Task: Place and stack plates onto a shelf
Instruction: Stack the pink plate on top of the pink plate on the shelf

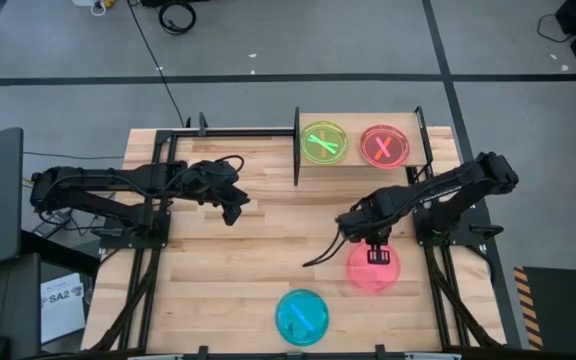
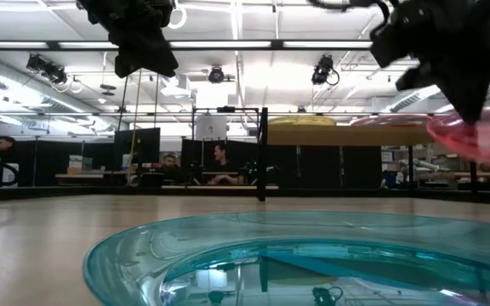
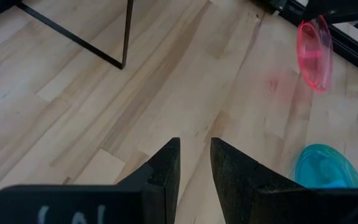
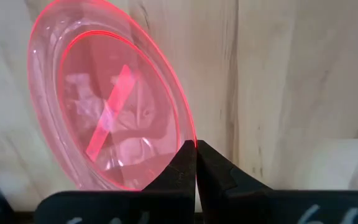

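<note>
- Nearest the low camera, a round translucent teal plastic plate [image 2: 313, 259] is lying flat on the large wooden tabletop [image 1: 218, 260], close to its front edge and well apart from both arms.
- Pinching the rim of a round translucent pink plastic plate [image 4: 104, 99], the right gripper [image 4: 196, 163] is holding it with its fingers closed on the edge.
- That pink plate is hanging tilted and clear of the tabletop in the low view, over the right half of the table, between the teal plate and the shelf.
- At the back, the small light-wood shelf [image 1: 353, 165] on thin black posts is carrying two plates side by side: a green translucent plate [image 1: 324, 143] on its left, a pinkish-red translucent plate [image 1: 385, 146] on its right.
- Over the left half of the table, the left gripper [image 3: 194, 165] is hovering with nothing in it, its fingers a narrow gap apart.
</note>
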